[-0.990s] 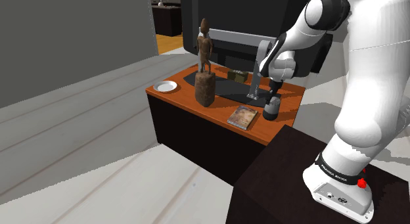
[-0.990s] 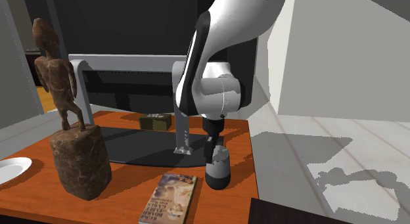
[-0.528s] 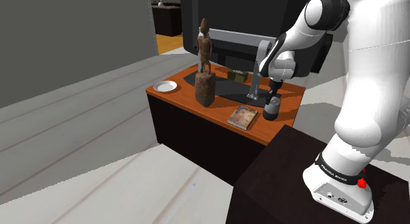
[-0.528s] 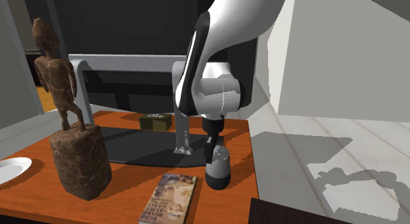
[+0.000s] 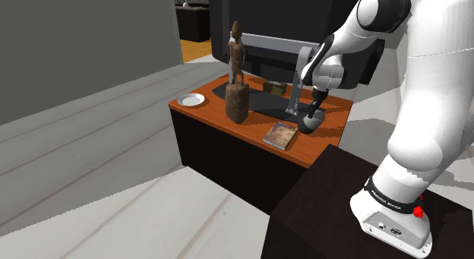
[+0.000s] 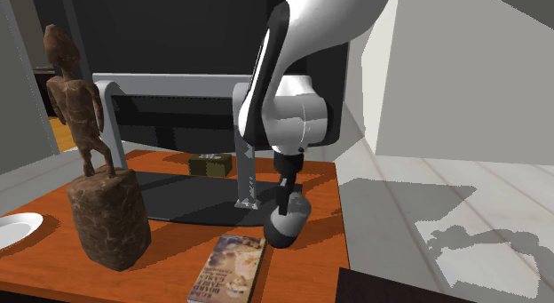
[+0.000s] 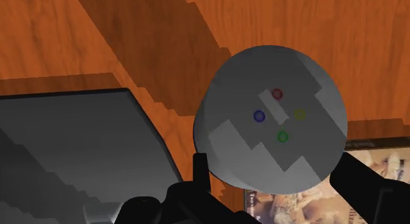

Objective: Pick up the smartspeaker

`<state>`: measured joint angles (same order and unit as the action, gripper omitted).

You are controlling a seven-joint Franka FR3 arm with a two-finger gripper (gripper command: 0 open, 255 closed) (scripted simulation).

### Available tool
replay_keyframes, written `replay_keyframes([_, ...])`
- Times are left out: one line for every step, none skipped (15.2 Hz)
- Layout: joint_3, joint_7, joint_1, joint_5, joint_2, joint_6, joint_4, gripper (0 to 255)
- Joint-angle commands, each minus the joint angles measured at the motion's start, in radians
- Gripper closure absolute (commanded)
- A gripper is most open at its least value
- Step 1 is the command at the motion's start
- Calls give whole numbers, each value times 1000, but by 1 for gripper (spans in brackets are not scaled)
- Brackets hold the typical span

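The smartspeaker (image 5: 308,125) (image 6: 286,224) is a grey rounded body, dark toward its base, with small coloured dots on its top (image 7: 271,134). It hangs tilted just above the orange desk (image 5: 220,118), near the desk's corner closest to the stand. My black gripper (image 5: 313,112) (image 6: 286,200) (image 7: 276,175) is shut on it, one finger (image 7: 200,169) pressed on each side of its upper part. In the second exterior view its base swings toward the book (image 6: 228,267).
A brown carved figure on a block (image 5: 237,77) (image 6: 98,199), a white plate (image 5: 192,99), a small olive box (image 6: 209,164) and a large monitor (image 5: 273,26) with its dark foot plate (image 6: 191,200) share the desk. The dark stand (image 5: 319,212) adjoins the desk.
The fingers closed on the smartspeaker while it stood upright on the desk. It has since come up off the desk and tilted, base toward the book.
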<state>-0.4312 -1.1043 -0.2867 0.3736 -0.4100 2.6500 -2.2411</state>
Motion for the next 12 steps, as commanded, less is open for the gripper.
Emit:
replay_keyframes([-17,18,15,-22,27,-19,-5,255])
replay_keyframes([-25,25,21,-33,39,-29,-6,255])
replay_keyframes([-33,33,26,-44,51,-39,-7,255])
replay_keyframes([-40,41,32,-55,63,-49,-8,255])
replay_keyframes([-48,49,38,-66,75,-60,-8,255])
replay_keyframes([-55,57,43,-78,87,-70,-9,255])
replay_keyframes([-62,65,48,-89,99,-80,-9,255])
replay_keyframes([-68,73,53,-100,111,-91,-9,255])
replay_keyframes([-74,81,57,-111,123,-102,-8,255])
replay_keyframes([-80,89,62,-123,134,-112,-8,255])
replay_keyframes([-81,90,62,-124,136,-114,-7,255])
replay_keyframes([-81,90,62,-124,136,-114,-8,255])
